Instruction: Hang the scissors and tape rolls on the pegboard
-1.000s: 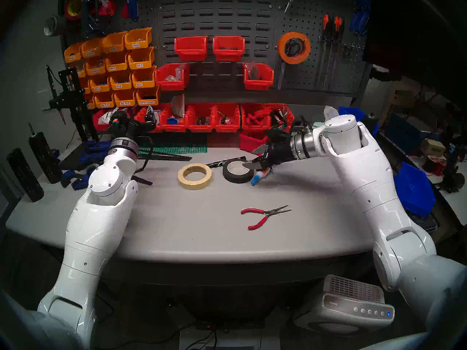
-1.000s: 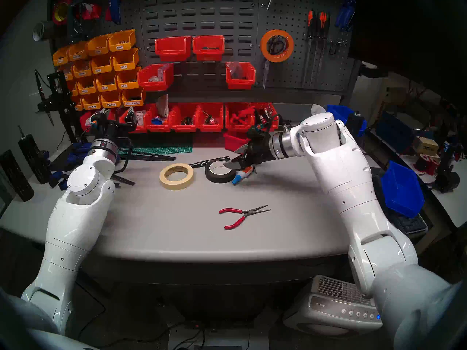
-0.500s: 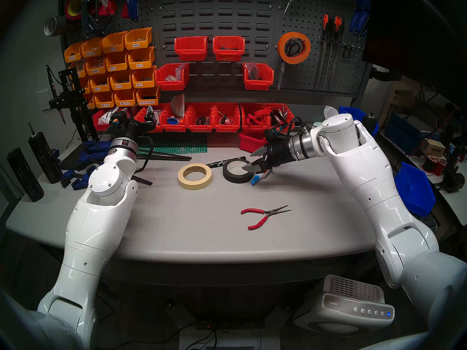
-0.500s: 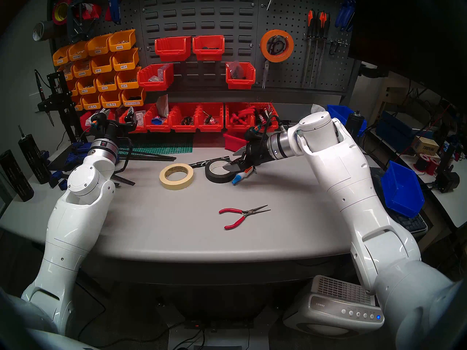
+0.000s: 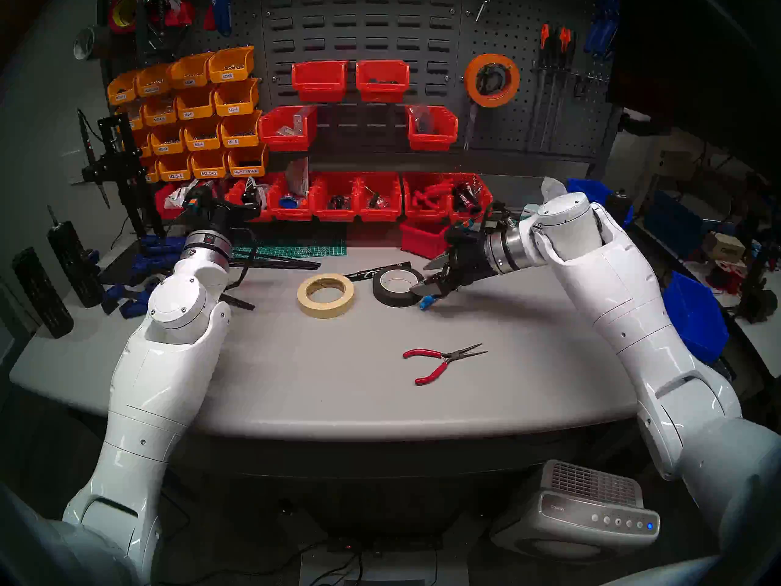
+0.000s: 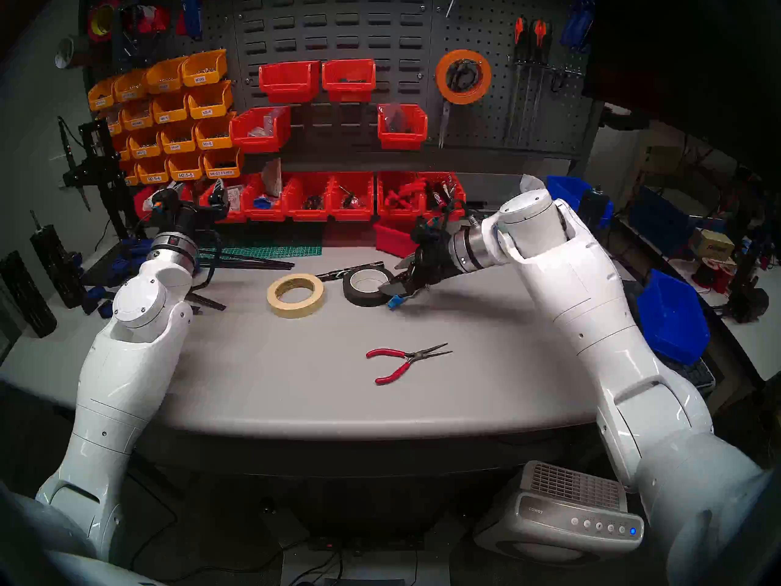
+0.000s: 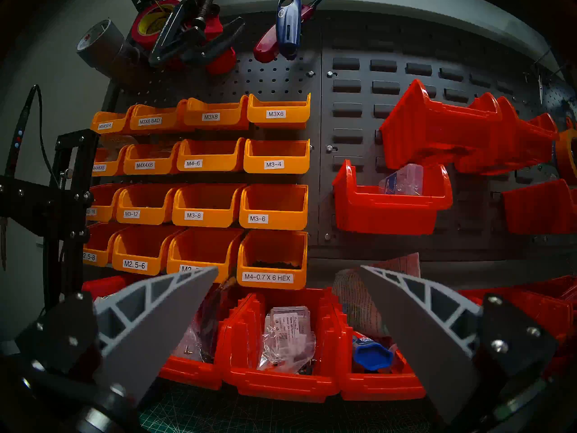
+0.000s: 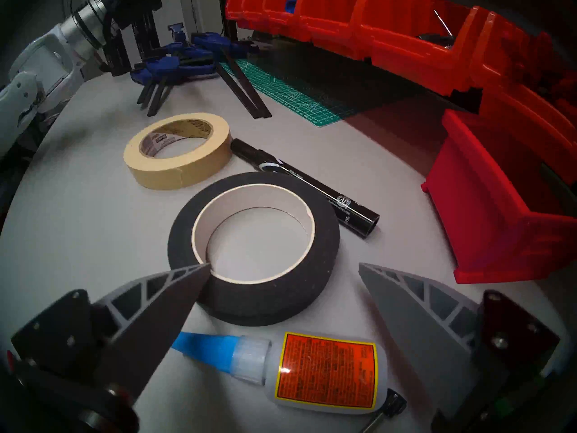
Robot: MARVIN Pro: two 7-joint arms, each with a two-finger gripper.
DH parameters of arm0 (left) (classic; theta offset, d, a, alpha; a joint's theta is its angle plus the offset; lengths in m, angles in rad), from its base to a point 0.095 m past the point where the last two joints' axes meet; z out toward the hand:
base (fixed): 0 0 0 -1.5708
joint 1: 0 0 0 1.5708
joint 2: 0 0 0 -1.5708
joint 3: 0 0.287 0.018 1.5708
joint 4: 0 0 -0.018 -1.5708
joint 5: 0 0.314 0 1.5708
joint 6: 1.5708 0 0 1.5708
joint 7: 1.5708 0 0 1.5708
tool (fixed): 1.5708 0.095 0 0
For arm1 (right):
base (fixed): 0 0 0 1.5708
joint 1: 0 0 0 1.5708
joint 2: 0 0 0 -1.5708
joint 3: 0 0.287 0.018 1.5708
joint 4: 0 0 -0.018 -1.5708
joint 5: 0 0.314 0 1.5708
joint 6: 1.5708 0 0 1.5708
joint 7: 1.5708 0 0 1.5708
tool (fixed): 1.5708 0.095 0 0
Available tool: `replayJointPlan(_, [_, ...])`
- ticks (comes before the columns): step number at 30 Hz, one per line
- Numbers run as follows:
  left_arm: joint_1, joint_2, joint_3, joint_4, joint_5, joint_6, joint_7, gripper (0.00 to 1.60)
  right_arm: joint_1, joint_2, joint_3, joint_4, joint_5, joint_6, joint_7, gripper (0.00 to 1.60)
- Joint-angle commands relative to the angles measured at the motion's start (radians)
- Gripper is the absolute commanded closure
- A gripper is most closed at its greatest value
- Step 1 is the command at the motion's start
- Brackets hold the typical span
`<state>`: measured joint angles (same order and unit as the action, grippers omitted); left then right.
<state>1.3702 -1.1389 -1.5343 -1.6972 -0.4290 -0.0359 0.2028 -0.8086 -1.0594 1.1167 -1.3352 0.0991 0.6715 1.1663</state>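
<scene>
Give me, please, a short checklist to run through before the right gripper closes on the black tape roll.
1. Right gripper open: ok, the jaws stand wide.
2. One finger over the black tape roll's hole, the other outside its wall: ok for the tip at the inner rim; depth cannot tell.
3. Glue bottle clear of the closing path: not ok, it lies between the fingers beside the roll.
4. Black marker clear: ok, it is on the roll's far side.
5. Cream masking tape roll apart: ok.
6. Left gripper out of the way: ok, open and facing the bins.
</scene>
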Motion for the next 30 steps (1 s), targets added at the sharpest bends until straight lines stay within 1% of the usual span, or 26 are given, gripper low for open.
replayJointPlan(1, [-0.036, 0.001, -0.009, -0.03, 0.0, -0.017, -0.002, 0.0, 0.063, 0.013, -0.013, -0.018, 0.021, -0.004, 0.081, 0.0])
replayJointPlan(3, [-0.036, 0.001, -0.009, -0.03, 0.0, -0.016, -0.002, 0.0, 0.078, 0.006, -0.024, -0.009, 0.029, -0.009, 0.071, 0.0])
replayJointPlan(10, [-0.036, 0.001, -0.009, -0.03, 0.0, -0.016, -0.002, 0.0, 0.102, -0.023, -0.034, 0.026, 0.041, -0.032, 0.037, 0.0])
replayJointPlan(21, [-0.036, 0.001, -0.009, -0.03, 0.0, -0.017, -0.002, 0.0, 0.126, -0.049, -0.053, 0.073, 0.037, -0.057, 0.045, 0.0])
replayJointPlan(30, [-0.036, 0.001, -0.009, -0.03, 0.0, -0.017, -0.002, 0.0, 0.136, -0.066, -0.063, 0.118, 0.024, -0.078, 0.034, 0.0])
